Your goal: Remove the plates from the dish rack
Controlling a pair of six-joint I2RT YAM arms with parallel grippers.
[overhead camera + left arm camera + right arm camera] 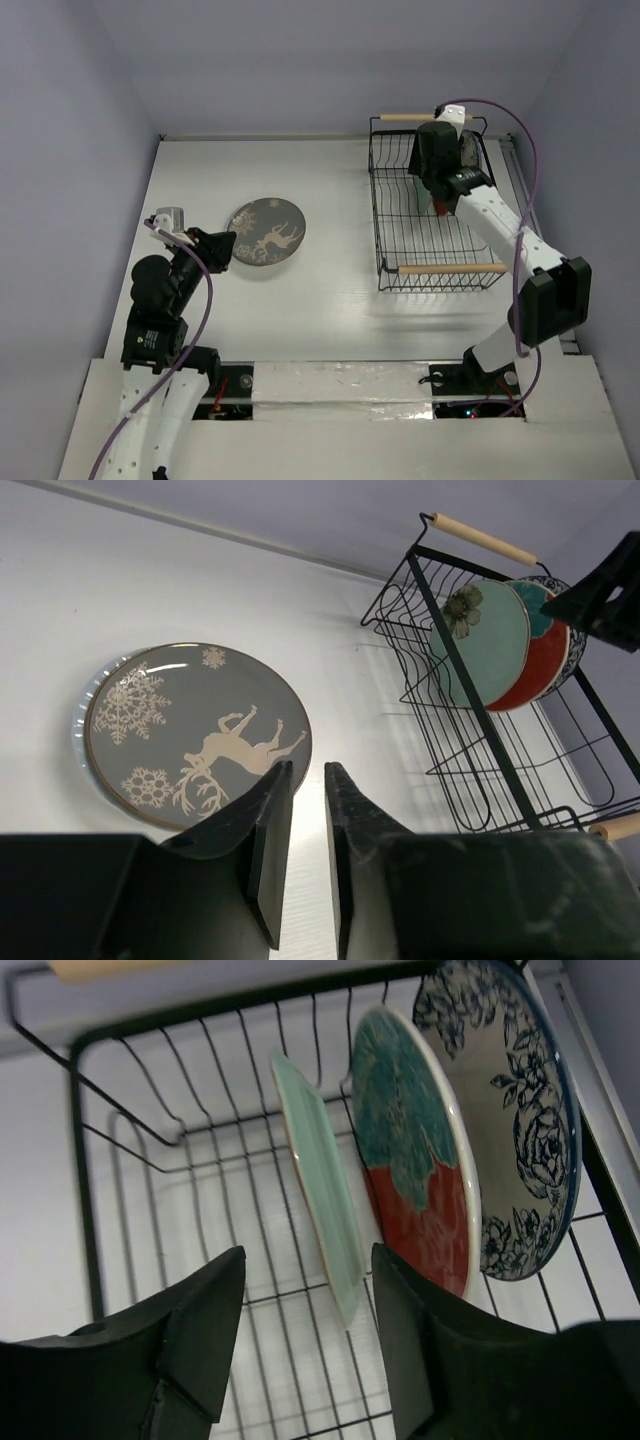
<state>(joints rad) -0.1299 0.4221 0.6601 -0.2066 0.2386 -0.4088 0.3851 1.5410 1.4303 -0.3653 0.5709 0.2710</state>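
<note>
Straddling the near edge of the green plate (320,1210), the right gripper (305,1295) has its jaws spread wide and grasps nothing yet; the plate's rim shows in the gap between the fingers but, as far as the wrist view tells, beyond their tips and touching neither. This plate stands upright on edge at the far end of the rack (381,200), with the teal-and-red plate (415,1180) just behind it and the blue floral plate (520,1140) behind that, the three close together. The step in hand looks like taking the green plate, and doing it well means dropping straight down so one finger slips into the narrow gap before the teal-and-red plate without nudging it, then pinching well onto the rim — not just its lip — and lifting vertically until the plate clears the wires. Glazed ceramic is likely slick, so a shallow pinch could let it swing or slip. The left gripper (308,770) is clenched and empty, hanging just beside the grey plate (190,730), which lies flat on the table (330,300) well apart from the rack; a pale rim peeks out beneath it, perhaps another plate.
</note>
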